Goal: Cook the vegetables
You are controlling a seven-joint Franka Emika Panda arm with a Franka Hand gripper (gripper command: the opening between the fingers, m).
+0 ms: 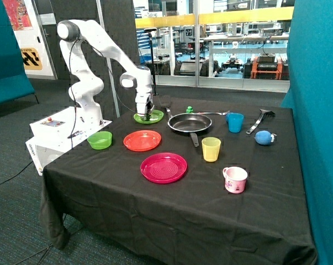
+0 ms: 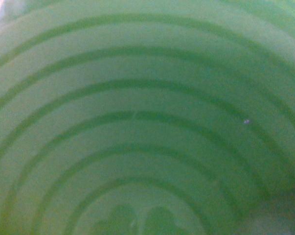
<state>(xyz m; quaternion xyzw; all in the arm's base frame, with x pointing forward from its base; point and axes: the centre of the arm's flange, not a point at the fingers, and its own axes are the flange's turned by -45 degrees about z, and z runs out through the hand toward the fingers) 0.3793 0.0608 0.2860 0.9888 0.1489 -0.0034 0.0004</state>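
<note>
The black-draped table (image 1: 127,193) carries everything, and the white Franka arm (image 1: 100,49) reaches down over its far corner. Its gripper (image 1: 148,115) is pressed low onto the green plate (image 1: 155,117) — the wrist view shows nothing but that plate's ridged rings (image 2: 147,117), very close. Whether the fingers are apart or together I cannot tell, and the vegetables cannot be made out in either view; they may be hidden under the gripper. Just beside the green plate sits the black frying pan (image 1: 189,123), which looks empty. Nearer the front lie the pink plate (image 1: 163,167) and the orange plate (image 1: 142,140) — then the green bowl (image 1: 100,139), yellow cup (image 1: 211,149), blue cup (image 1: 235,122) and patterned mug (image 1: 235,179).
</note>
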